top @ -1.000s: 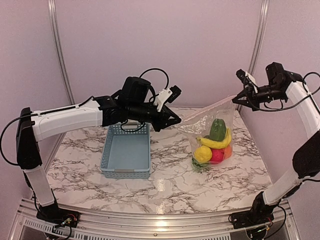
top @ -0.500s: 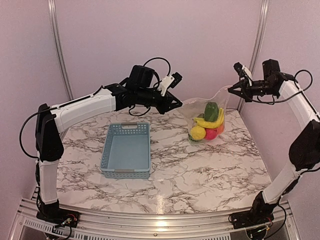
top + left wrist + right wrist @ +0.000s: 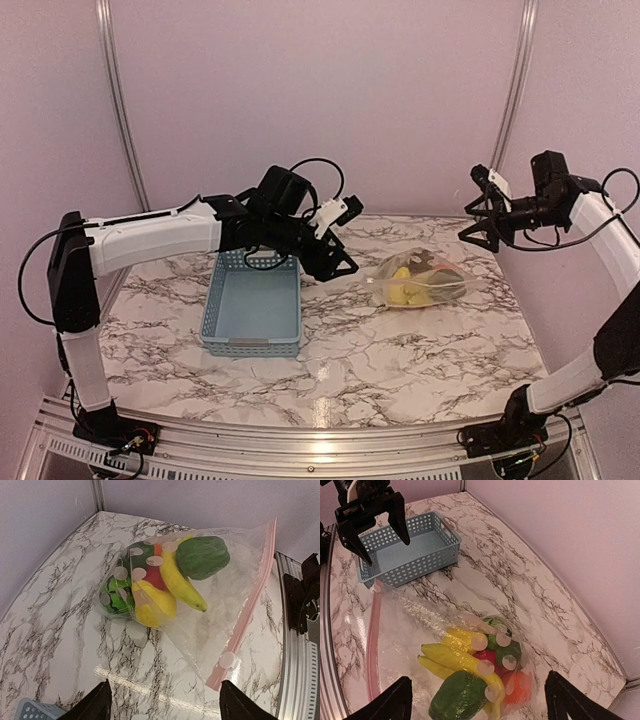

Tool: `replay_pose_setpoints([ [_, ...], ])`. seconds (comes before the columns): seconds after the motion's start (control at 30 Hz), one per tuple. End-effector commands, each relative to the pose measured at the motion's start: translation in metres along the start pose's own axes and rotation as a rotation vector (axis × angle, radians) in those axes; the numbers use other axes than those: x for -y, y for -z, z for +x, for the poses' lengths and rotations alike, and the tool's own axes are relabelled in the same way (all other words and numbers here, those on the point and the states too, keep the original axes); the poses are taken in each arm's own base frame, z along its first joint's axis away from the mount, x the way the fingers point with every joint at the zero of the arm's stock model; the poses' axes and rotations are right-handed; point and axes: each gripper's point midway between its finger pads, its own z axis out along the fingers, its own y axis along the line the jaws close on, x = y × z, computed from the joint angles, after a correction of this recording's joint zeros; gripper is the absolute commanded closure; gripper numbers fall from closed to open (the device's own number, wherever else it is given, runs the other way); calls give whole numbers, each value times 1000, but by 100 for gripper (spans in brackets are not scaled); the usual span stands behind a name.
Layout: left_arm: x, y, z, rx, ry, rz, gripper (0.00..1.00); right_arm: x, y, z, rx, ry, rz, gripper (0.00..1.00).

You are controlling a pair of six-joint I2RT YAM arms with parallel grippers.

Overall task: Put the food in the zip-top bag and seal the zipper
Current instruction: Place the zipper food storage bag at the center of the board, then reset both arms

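The zip-top bag lies flat on the marble table with the food inside: yellow bananas, a dark green pepper, a striped melon, a red apple and an orange. Its pink zipper runs along the mouth edge, with a white slider at one end. My left gripper hangs open just left of the bag, nothing between its fingers. Above the bag's right side my right gripper is open and also holds nothing.
A grey-blue slatted basket stands left of the bag, under my left arm. The pink walls close in behind and to the right of the bag. In the right wrist view the basket sits beyond the zipper.
Both grippers had the bag's mouth corners pinched and held up; both have opened. The bag has dropped and now lies on its side on the table.
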Motion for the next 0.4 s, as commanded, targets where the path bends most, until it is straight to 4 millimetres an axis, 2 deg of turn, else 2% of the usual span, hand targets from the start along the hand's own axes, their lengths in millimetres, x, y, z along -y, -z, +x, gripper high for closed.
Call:
replay_pose_setpoints([
  [0.0,-9,54,-47,177,21,-129,19,-20,39,-54,112,38,9,6],
  [0.07,-17,68,-50,202,52,-195,3,-16,44,-65,142,12,32,4],
  [0.13,-34,84,-50,217,123,-300,1,3,42,-67,154,-79,104,4],
  [0.27,-77,125,-40,236,301,-562,1,40,37,-51,157,-222,290,4],
  [0.37,-89,153,-33,262,363,-653,1,58,41,-41,155,-259,407,4],
])
